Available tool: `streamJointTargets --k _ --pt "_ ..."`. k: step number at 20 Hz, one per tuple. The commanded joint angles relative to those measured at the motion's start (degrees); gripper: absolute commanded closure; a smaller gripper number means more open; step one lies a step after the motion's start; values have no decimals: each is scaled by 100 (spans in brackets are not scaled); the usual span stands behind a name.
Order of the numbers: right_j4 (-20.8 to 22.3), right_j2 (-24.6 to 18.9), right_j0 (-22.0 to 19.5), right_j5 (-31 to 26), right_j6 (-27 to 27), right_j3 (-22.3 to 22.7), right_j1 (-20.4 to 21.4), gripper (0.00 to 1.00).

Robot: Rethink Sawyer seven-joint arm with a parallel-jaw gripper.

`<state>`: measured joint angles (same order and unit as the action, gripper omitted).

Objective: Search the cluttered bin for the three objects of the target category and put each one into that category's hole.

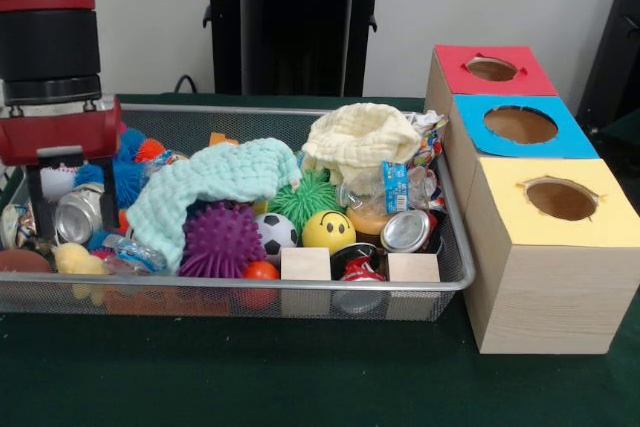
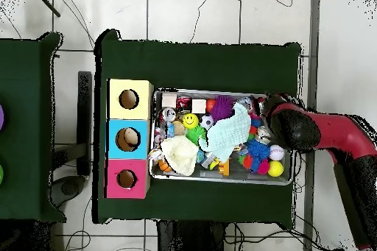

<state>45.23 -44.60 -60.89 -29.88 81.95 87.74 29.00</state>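
Right, here I am with my claw (image 1: 62, 182) down in the 9 o'clock end of the bin (image 1: 455, 282) as the front view shows it, the red wrist block sitting just above the clutter. The claw is wide open, but whether it is holding something I cannot tell; the tips are down among the toys. Just beside it lies a silver can (image 1: 78, 215), with a fuzzy blue toy (image 1: 127, 175) at about 2 o'clock from it.

The bin sits on the green tabletop (image 1: 300, 377), and directly at its 3 o'clock stand the three wooden boxes: yellow hole (image 1: 560, 199) nearest the camera, blue hole (image 1: 520, 124) behind it, red hole (image 1: 492, 69) farthest. From overhead the same row runs at the bin's 9 o'clock.

Which category is the target I cannot say from here, so the search comes first. The mint cloth (image 1: 205, 187) and the cream cloth (image 1: 360, 142) drape over a good share of the pile, and I reckon candidates hide beneath them. The purple spiky ball (image 1: 221, 240), soccer ball (image 1: 275, 232) and yellow smiley ball (image 1: 328, 230) sit in plain sight near the front rim.

To do this well, I'd pick one item cleanly, lift straight up so nothing drags along, and clear the rim before crossing to the boxes.
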Motion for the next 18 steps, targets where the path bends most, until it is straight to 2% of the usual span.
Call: streamJointTargets --k 1,7,18 --pt "332 393 -82 -476 -1040 225 -195 0" --pt "497 640 52 -579 -1036 80 -295 0" --pt "461 774 115 -544 -1096 27 -446 0"
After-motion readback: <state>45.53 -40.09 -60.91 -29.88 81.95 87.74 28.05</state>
